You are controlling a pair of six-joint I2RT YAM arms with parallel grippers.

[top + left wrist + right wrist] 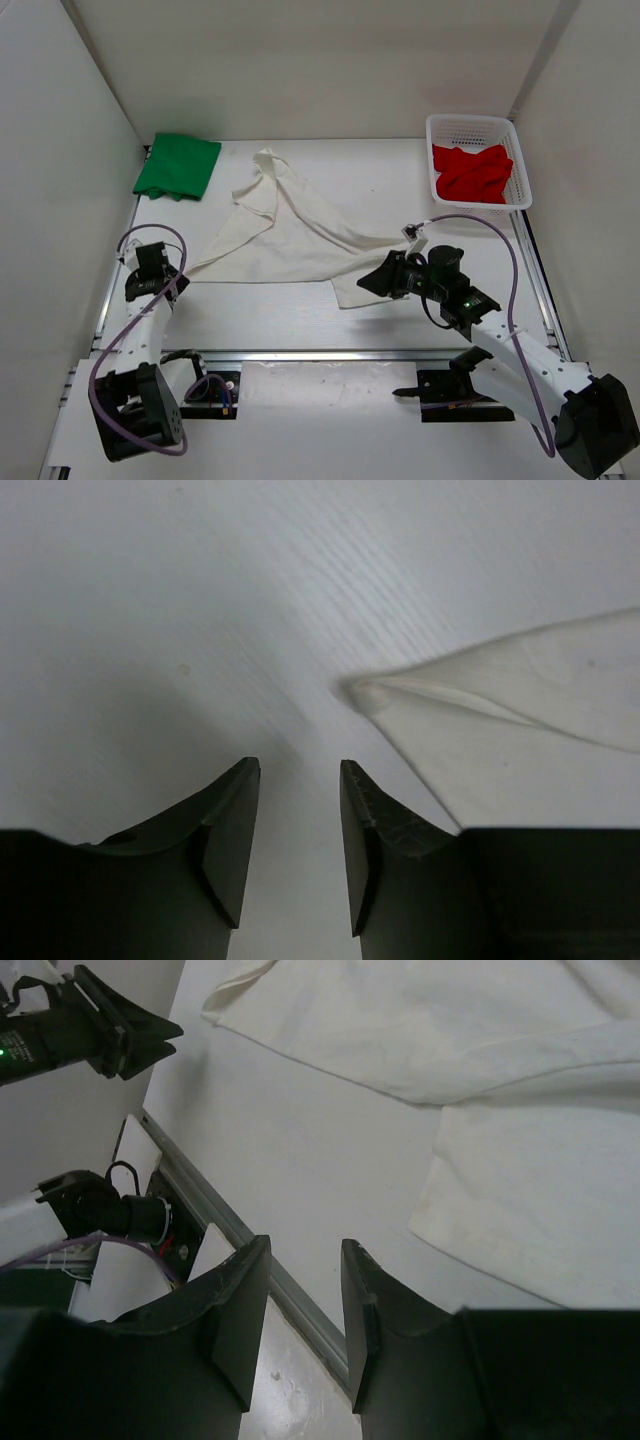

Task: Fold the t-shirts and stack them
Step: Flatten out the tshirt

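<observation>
Lying far left, green t-shirt (178,166): folded into a neat block at the back-left corner of the table (300,320), well apart from the other 2 shirts.
Left gripper (300,765): low over the table near its left edge, its 2 fingers spread with a clear gap and only bare tabletop between them; it pinches nothing.
White shirt corner, left wrist view: a pointed tip of cloth lies flat just ahead and to the right of the fingers, apart from them.
White t-shirt (290,235): unfolded in the middle of the table, spread in a rough triangle with wrinkles; 1 narrow bunched part reaches toward the back wall, the lower-left tip points at the left gripper, and the lower-right hem ends close to the right gripper.
Right gripper (305,1245): just off the white shirt's lower-right edge, fingers parted and holding nothing; in the right wrist view the hem lies ahead and to the right of the fingertips, not between them.
Red t-shirt (472,172): crumpled in a heap inside the basket.
Basket (470,122): white mesh, at the back-right corner of the table.
</observation>
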